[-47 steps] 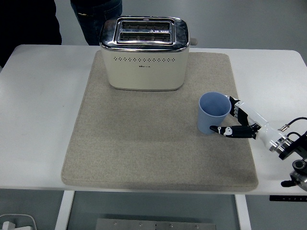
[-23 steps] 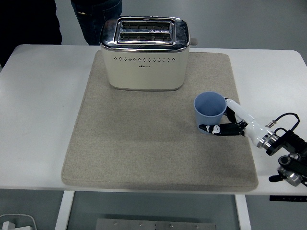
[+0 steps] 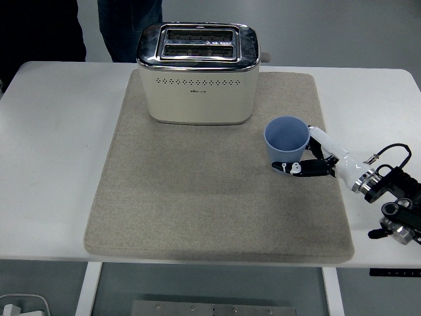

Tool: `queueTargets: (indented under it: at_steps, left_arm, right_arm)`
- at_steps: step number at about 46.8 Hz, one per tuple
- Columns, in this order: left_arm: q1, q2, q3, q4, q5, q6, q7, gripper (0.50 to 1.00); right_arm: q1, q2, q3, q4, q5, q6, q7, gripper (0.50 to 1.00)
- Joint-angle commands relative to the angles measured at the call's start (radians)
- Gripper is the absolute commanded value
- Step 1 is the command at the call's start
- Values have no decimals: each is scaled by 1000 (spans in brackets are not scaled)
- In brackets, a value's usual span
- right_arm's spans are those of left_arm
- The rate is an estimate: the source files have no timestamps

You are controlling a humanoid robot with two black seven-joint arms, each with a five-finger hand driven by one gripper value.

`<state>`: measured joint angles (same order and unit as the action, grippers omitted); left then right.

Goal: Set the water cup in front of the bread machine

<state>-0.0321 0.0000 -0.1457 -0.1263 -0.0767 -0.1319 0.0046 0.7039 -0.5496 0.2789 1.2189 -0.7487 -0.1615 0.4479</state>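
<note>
A light blue water cup (image 3: pixel 286 138) is held upright and empty just above the beige mat (image 3: pixel 197 197), to the right of and a little in front of the cream and chrome bread machine (image 3: pixel 198 74). My right hand (image 3: pixel 309 157) comes in from the right edge and is shut on the cup, with its fingers (image 3: pixel 296 168) wrapped around the lower wall. The left arm does not show.
The mat covers most of the white table (image 3: pixel 52 145). A person in dark clothes (image 3: pixel 125 20) stands behind the table at the top left. Cables and the black wrist (image 3: pixel 395 197) lie near the table's right front corner.
My right hand has carried the cup to the left and a little toward the bread machine. The arm has reached further in over the mat.
</note>
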Motion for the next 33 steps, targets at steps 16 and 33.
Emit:
queueTargets:
  at_steps: [16,33]
  left_arm:
    - [0,0,0,1,0,0,0,1000]
    - [-2,0,0,-1,0,0,0,1000]
  right_arm:
    - [69,115,0,73,95,-47,-81,500]
    - [111,368,-9,-100,84,-66,-83,500]
